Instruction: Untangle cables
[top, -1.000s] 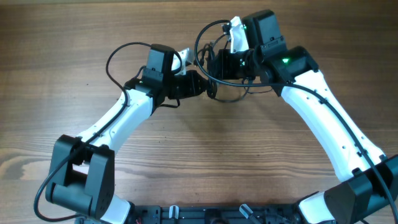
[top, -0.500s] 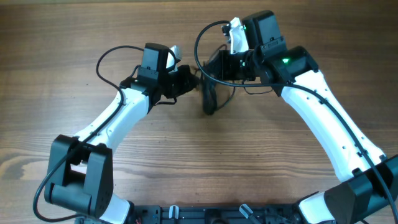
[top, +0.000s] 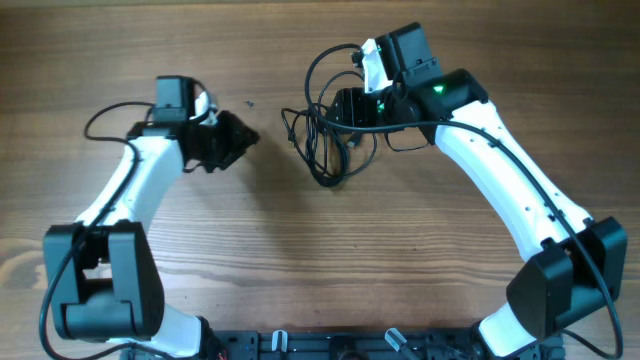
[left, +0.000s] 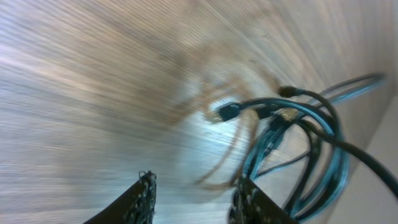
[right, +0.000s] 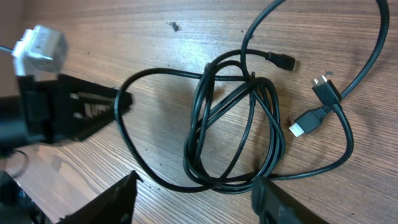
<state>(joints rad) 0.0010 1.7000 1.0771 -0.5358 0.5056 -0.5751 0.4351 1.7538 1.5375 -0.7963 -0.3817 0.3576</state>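
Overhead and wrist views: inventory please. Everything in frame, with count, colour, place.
cables: one tangled bunch, number of cords unclear, black, top middle of the table
plug ends: three seen, dark, one with a pale tip, at the bunch's edge in the right wrist view
speck: one, dark, on the table up and left of the bunch
table: one, brown wood, under everything
left gripper: one, black, open and empty, left of the bunch and apart from it
right gripper: one, black, open, over the bunch
arms: two, white and black, reaching in from the bottom corners
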